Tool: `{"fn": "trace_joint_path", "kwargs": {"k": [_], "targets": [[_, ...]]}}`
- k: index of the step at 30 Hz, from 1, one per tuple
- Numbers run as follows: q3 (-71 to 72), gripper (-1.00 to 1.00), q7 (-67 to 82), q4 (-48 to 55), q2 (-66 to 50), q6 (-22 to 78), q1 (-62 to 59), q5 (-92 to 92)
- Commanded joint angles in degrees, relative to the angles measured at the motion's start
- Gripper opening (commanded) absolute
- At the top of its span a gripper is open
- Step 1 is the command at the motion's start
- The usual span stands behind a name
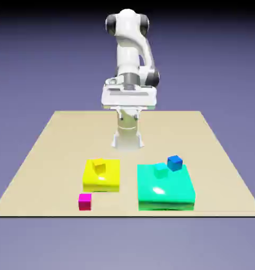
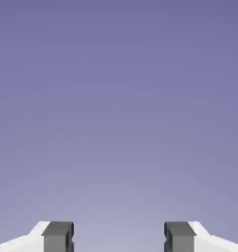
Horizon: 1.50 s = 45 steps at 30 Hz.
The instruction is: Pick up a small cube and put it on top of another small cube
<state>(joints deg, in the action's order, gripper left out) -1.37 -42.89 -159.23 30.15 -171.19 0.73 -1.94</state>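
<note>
The small cube (image 1: pixel 85 201), magenta-pink, rests on the table near its front edge, just in front of the flat yellow block's (image 1: pixel 103 178) left corner. A small yellow cube (image 1: pixel 99 166) sits on that block. My gripper (image 1: pixel 128 117) hangs high above the table's far side, well behind all the cubes. In the hand view the gripper (image 2: pixel 119 238) is open. Its grey fingertips (image 2: pixel 58 236) stand wide apart with only the plain backdrop between them. No cube appears in the hand view.
A large flat teal block (image 1: pixel 166 189) lies on the exterior view's right. It carries a small teal cube (image 1: pixel 160 169) and a small blue cube (image 1: pixel 174 162) near its back edge. The tan table (image 1: pixel 56 142) ends just in front of the blocks.
</note>
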Motion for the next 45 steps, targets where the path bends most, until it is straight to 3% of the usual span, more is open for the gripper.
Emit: {"fn": "trace_joint_path", "kwargs": {"k": [1, 45], "targets": [[-1.1, 0.0, -0.4, 1.5, -2.1, 2.3, 0.0, -1.6], [-51.1, 0.0, -16.1, 66.0, -93.4, 105.0, 1.5, -72.5]]}}
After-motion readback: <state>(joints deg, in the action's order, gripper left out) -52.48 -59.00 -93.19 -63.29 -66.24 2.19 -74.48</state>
